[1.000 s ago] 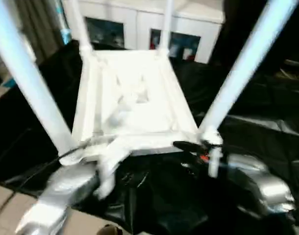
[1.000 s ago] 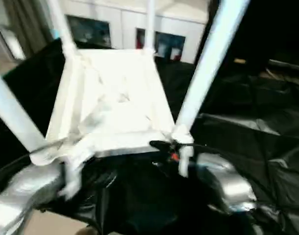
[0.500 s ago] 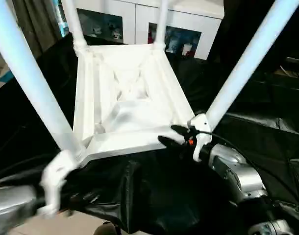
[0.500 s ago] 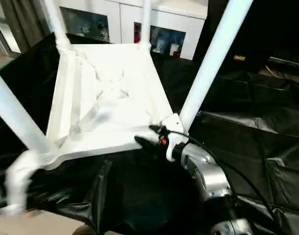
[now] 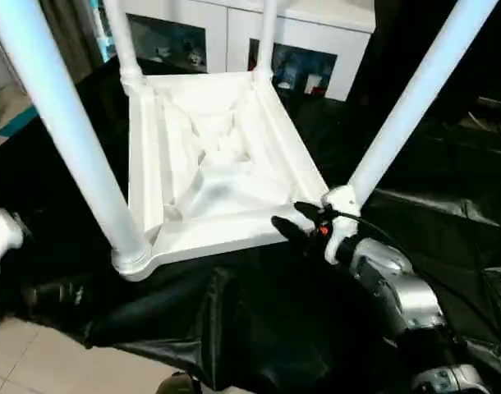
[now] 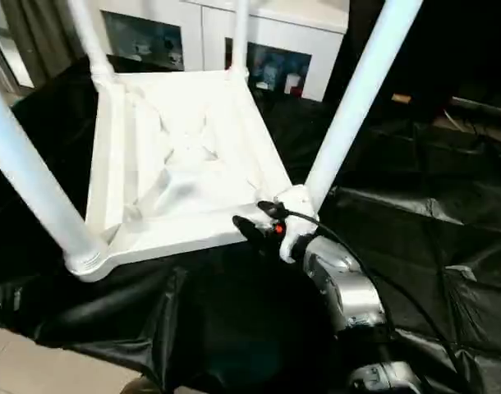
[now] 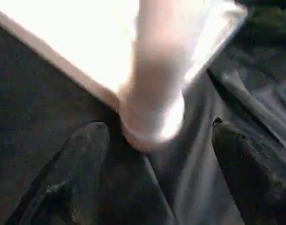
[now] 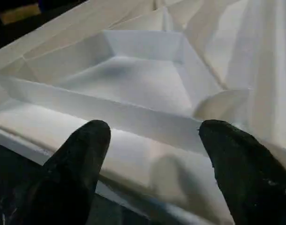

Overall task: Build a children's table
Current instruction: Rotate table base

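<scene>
Small all-white plastic children's table (image 5: pixel 218 164), upside down, legs up: light, stiff, slick, I judge | grip rim by corner | left fingers (image 7: pixel 82 154) released | right fingers (image 8: pixel 82 154) half open, around the rim

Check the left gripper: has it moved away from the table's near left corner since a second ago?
Yes. The left gripper has pulled back from the near-left leg socket of the children's table, toward the picture's left edge.
</scene>
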Robot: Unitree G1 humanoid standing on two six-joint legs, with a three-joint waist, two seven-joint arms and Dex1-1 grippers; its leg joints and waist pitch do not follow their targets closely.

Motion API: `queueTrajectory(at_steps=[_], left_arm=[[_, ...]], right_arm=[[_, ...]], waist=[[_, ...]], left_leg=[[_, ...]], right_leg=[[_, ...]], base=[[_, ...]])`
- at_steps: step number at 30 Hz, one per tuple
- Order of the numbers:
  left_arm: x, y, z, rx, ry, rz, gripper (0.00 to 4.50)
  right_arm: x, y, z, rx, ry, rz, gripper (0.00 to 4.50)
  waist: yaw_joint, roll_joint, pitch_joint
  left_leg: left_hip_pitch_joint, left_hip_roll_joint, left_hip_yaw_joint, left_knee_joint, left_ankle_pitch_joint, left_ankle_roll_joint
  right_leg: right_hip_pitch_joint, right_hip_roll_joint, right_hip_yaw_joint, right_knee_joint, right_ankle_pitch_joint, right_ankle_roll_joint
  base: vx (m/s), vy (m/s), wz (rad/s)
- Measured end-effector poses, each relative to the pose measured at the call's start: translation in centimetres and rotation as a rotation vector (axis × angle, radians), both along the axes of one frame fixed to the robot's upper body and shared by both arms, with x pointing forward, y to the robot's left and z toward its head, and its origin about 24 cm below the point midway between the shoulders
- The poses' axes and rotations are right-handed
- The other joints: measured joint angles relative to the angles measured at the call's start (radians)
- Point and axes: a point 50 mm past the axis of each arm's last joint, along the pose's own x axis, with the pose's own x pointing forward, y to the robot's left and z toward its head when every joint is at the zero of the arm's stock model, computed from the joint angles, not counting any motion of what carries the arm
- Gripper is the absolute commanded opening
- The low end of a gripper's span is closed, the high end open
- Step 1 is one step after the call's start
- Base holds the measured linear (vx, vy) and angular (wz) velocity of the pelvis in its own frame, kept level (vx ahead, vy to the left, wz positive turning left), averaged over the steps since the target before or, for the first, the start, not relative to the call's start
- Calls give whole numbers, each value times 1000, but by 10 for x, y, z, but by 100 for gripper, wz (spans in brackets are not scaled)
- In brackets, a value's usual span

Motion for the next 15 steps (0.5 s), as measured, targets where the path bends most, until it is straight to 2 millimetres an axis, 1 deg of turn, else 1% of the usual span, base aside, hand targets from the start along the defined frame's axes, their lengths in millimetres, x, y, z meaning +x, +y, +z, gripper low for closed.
queueTrajectory(at_steps=[1, 2, 4, 5, 7, 9, 13, 15], left_arm=[[1, 0, 1, -1, -12, -2, 425], [6, -2, 3, -23, -37, -10, 445], [17, -11, 7, -102, -103, -36, 445], [20, -16, 6, -129, -113, -50, 445], [28, -28, 1, -170, -111, -97, 445], [33, -37, -2, -199, -104, -126, 445], [38, -43, -5, -224, -91, -155, 445], [46, -48, -6, -243, -116, -157, 445]], right_arm=[[-1, -1, 1, 2, -4, 2, 358], [-3, -4, 1, -2, -10, -2, 358], [-7, -9, -1, -15, -7, -2, 358], [-8, -10, -1, -17, -8, -3, 358], [-11, -12, -2, -22, -12, -7, 358], [-13, -15, -2, -32, -14, -18, 358], [-17, -24, -4, -69, -16, -52, 358], [-18, -27, -6, -81, -12, -66, 358]], waist=[[0, 0, 0], [1, 0, 0], [8, 0, -1], [7, 1, -1], [5, 1, -3], [4, 2, -4], [6, 3, -7], [9, 3, -9]], left_leg=[[1, 0, 0, 0, 0, 0], [1, 0, 0, 0, 0, 0], [3, 0, 0, 0, 0, 0], [4, 0, 0, 0, 0, 0], [5, 0, 0, 1, 0, 0], [6, 0, 0, 4, 0, 0], [8, 0, -1, 5, 0, 0], [10, 0, -1, 5, 0, 0]], right_leg=[[1, 0, 0, 0, 0, 0], [1, 0, 0, 0, 0, 0], [4, 0, -1, 0, 0, 0], [5, 0, -1, 0, 0, 0], [6, 0, -1, 2, 0, 0], [6, -1, 0, 4, 0, 0], [8, -1, -1, 7, 0, 0], [10, -1, -1, 8, 0, 0]], base=[[0, 0, 0], [0, 0, 0], [0, 0, 0], [0, 0, 0], [0, 0, 0], [0, 0, 0], [0, 0, 0], [0, 0, 0]])
